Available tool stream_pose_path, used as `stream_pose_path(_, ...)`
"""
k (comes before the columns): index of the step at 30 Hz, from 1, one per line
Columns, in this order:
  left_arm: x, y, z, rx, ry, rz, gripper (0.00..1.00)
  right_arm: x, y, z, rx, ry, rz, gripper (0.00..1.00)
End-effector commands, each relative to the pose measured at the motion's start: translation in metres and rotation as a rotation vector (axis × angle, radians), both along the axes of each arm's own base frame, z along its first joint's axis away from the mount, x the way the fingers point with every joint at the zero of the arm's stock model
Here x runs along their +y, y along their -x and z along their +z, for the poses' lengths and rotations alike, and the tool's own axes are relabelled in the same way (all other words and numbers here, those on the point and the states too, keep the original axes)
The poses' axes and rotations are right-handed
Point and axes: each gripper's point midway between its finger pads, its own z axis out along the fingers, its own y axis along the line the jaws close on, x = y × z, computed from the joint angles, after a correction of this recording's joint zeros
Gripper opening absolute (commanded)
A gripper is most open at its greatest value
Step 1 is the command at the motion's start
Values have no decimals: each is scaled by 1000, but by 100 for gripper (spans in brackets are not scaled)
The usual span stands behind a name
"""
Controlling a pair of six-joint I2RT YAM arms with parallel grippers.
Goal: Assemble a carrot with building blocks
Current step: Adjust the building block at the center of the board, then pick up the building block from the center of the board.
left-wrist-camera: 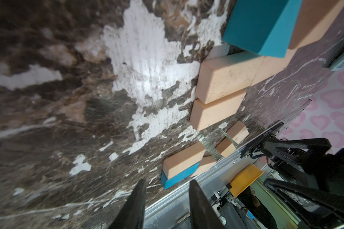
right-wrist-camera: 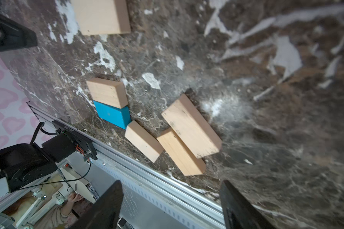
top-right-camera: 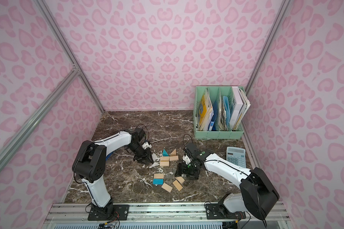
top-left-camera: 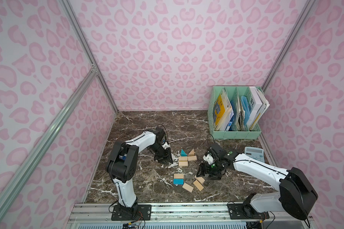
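Both top views: high over the bench [top-left-camera: 147, 123] near edge, looking down; wrist views: close, oblique, sharing loose building blocks [right-wrist-camera: 143, 140].

Three walls [top-left-camera: 167, 59] — pale pink with darker pink blotches, aluminium struts [top-left-camera: 83, 45] at the seams. Table [top-left-camera: 139, 123] dark brown marble, white-veined. Mint file rack [top-left-camera: 236, 135] of papers in far right corner.

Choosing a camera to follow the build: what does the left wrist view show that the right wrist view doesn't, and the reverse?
Only the left wrist view: the blue triangle and the tan triangle beside it. Only the right wrist view: the left arm's base. Both: the blue rectangle, the tan block beside it, three loose tan blocks and the rail.
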Motion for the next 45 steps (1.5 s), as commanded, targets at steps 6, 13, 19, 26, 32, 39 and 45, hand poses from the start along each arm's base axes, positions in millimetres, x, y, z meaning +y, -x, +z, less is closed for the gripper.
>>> stream_pose_path(6,-4,-1,3,11,23,-5,38,5,14,-21,100,58,-33,78)
stream_pose_path(13,1,8,3,8,14,-5,38,16,-6,-36,66,46,-34,77)
stream_pose_path(19,2,9,6,0,13,-5,38,30,-35,-40,26,82,-2,77)
stream_pose_path(26,4,10,7,-9,9,-3,38,29,-50,-40,-2,163,46,76)
stream_pose_path(32,4,11,4,-7,12,8,38,19,-39,-33,-61,373,178,75)
stream_pose_path(39,1,9,3,3,20,3,38,14,-24,-47,-62,501,238,77)
stream_pose_path(45,2,11,3,10,17,-2,38,29,-23,-54,-71,446,240,74)
